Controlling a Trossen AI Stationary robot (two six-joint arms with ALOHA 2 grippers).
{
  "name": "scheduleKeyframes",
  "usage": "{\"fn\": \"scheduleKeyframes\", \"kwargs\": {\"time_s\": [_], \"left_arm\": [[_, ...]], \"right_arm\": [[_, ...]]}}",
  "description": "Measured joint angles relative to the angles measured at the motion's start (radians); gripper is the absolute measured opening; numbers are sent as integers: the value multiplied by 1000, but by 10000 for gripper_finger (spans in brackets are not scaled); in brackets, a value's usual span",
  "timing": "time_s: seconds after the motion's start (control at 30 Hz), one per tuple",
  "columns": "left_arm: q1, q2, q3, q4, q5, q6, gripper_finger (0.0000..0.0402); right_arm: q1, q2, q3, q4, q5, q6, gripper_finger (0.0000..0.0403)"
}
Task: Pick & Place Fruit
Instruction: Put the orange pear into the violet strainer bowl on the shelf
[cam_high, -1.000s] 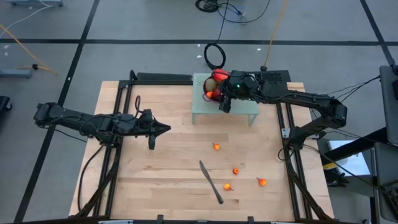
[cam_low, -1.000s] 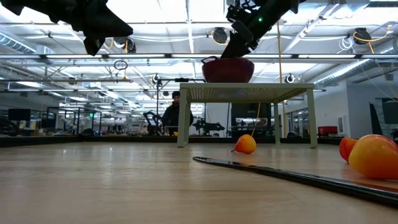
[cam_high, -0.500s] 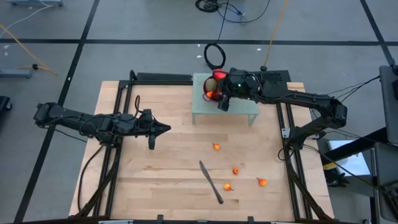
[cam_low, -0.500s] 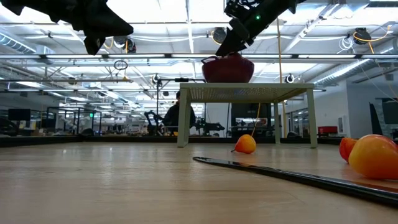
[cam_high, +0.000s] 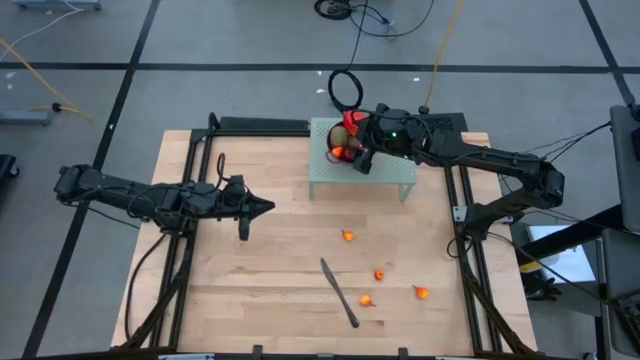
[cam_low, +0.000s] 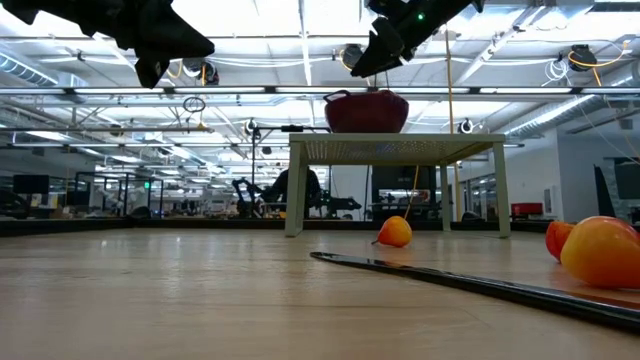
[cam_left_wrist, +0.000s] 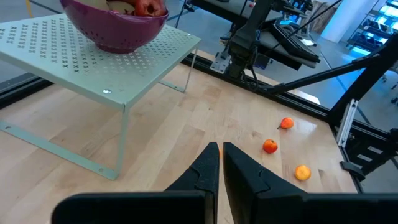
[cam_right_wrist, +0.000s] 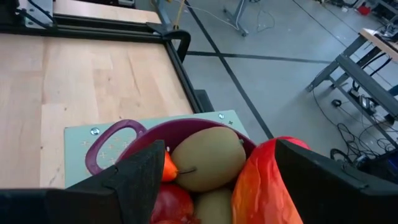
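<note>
A purple perforated bowl (cam_right_wrist: 109, 147) stands on a pale green perforated stand (cam_high: 392, 178) at the table's far middle. It holds brownish-green kiwis (cam_right_wrist: 208, 163), a red-yellow mango (cam_right_wrist: 264, 180) and a dark red fruit (cam_right_wrist: 166, 205). My right gripper (cam_right_wrist: 217, 155) hovers open just above the bowl (cam_low: 366, 110), one finger on either side of the fruit, touching nothing. Several tiny orange-red fruits (cam_high: 347, 236) (cam_high: 379, 274) (cam_high: 421, 292) lie on the wooden table. My left gripper (cam_high: 266, 207) is shut and waits above the table's left middle.
A long dark-handled knife (cam_high: 340, 292) lies on the table's near middle, to the left of the small fruits. The stand's legs (cam_low: 295, 190) raise the bowl above the table. Black frame rails (cam_high: 195, 190) run along both sides. Bare wood lies between the left gripper and the stand.
My right gripper has risen from the bowl's rim to a spot clear above it and drifted slightly toward the far edge. The bowl and the fruit on the table have stayed in place.
</note>
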Motion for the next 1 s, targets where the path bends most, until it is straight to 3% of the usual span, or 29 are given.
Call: {"fn": "scheduleKeyframes", "kwargs": {"time_s": [0.37,0.8,1.0], "left_arm": [[0,0,0,3,0,-4,21],[0,0,0,7,0,3,21],[0,0,0,7,0,2,21]], "right_arm": [[36,-12,0,12,-2,-4,293],[280,-59,1,-54,200,-24,292],[383,-66,0,-66,209,40,292]]}}
